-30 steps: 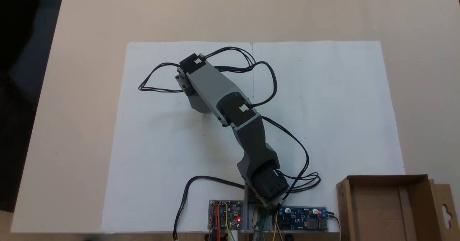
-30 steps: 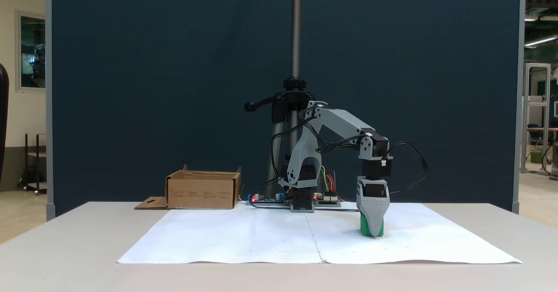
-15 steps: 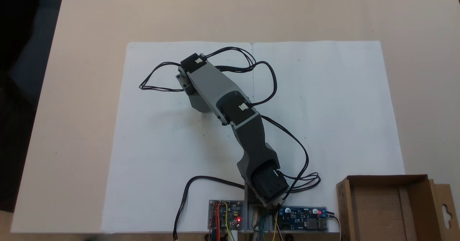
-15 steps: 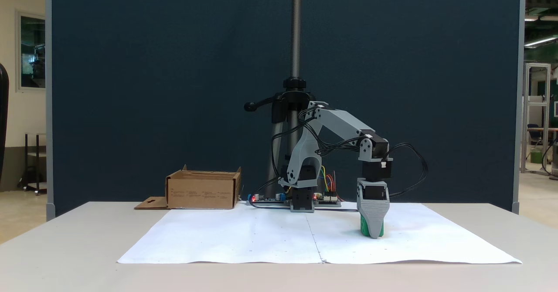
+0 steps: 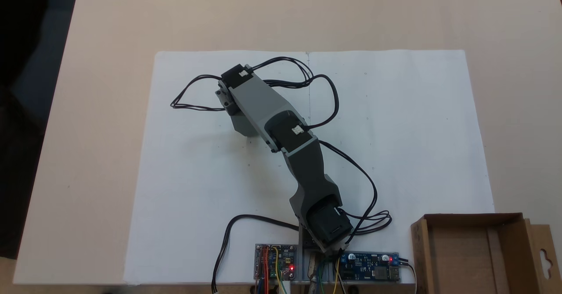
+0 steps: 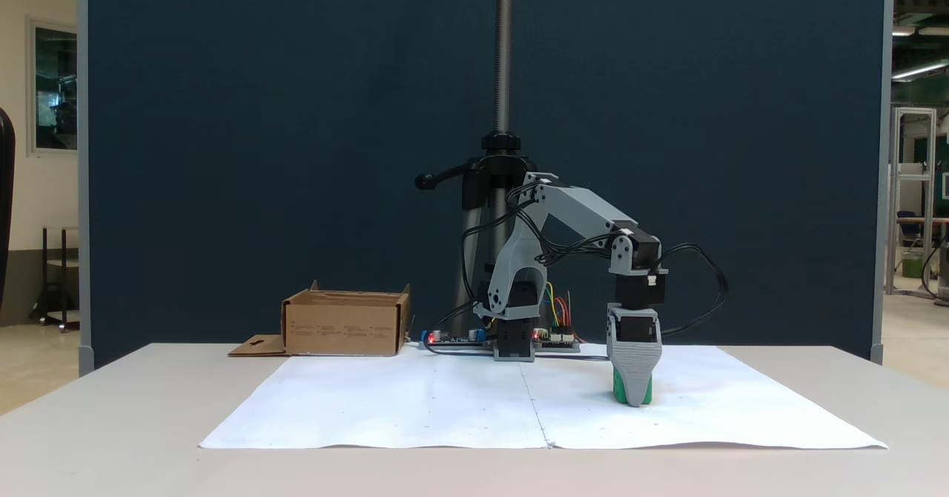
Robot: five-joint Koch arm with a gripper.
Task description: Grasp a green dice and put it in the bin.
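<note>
Your bin (image 5: 474,259) (image 6: 342,325) holds nothing visible. The arm (image 5: 281,131) reaches down over the paper (image 6: 445,408), gripper (image 6: 635,399) straddling the dice (image 6: 647,392), far from the bin; I cannot tell its grip.

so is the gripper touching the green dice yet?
Cannot tell. In a fixed view the gripper stands in front of the green dice, down at the paper, overlapping it; no contact or gap shows plainly.
</note>
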